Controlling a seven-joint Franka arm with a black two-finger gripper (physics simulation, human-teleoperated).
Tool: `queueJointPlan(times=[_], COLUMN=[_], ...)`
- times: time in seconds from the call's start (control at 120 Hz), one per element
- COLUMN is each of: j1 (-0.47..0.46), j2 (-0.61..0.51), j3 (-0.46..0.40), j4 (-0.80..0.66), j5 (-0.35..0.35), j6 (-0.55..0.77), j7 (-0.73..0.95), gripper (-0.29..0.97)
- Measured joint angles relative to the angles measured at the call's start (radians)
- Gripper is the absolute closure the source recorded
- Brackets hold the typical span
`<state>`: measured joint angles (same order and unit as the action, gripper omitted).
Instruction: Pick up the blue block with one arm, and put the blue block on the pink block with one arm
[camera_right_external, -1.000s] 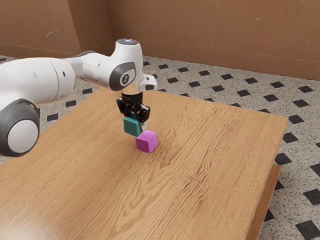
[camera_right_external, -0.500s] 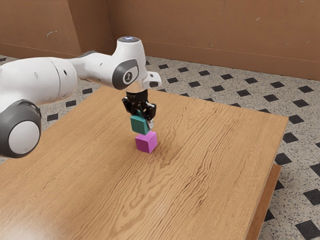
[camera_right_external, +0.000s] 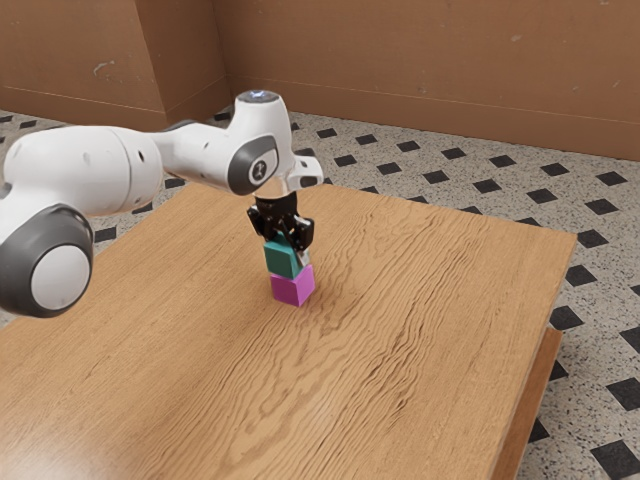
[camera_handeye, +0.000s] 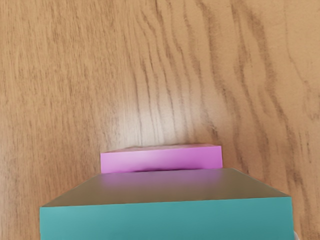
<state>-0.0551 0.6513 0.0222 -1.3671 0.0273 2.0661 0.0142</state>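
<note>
Black and two-fingered, the tool (camera_right_external: 284, 238) is clamped on the blue block (camera_right_external: 282, 258), one finger on each side of its upper part, and points straight down from the arm (camera_right_external: 150, 165). That block, which renders more teal than blue, hangs directly under the tool, and the pink block (camera_right_external: 293, 288) sits directly under that on the worktop (camera_right_external: 420, 330). From the side the two read as a stack: the blue one's underside either meets the pink one's top face or sits just above it, and I cannot tell which. Seen from the hand, the blue block lies just beneath the tool and a strip of pink shows past its far edge, which may be a slight offset or only the viewing angle. By my reading, the pick-up is done and the blue block is over its target, so the placing is at its last stage. What is left is to settle the block fully if it is not down, part the fingers, and lift the tool straight up without dragging the blue block off the pink one.
</note>
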Motion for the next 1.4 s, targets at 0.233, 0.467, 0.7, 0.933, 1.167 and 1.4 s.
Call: queueJointPlan(times=[0.233, 0.467, 0.7, 0.933, 1.167, 1.4], j1=[0.000, -0.001, 0.000, 0.000, -0.015, -0.012], j2=[0.010, 0.014, 0.014, -0.002, -0.240, -0.299], j3=[0.001, 0.002, 0.005, 0.016, 0.022, 0.021], j4=[-0.002, -0.002, -0.005, 0.002, -0.107, -0.216], j5=[-0.012, -0.033, -0.043, -0.044, -0.044, -0.063], j6=[0.012, 0.021, 0.024, 0.015, -0.040, -0.082], j7=[0.007, 0.032, 0.049, 0.061, 0.071, 0.095], gripper=[0.28, 0.14, 0.05, 0.02, 0.01, 0.00])
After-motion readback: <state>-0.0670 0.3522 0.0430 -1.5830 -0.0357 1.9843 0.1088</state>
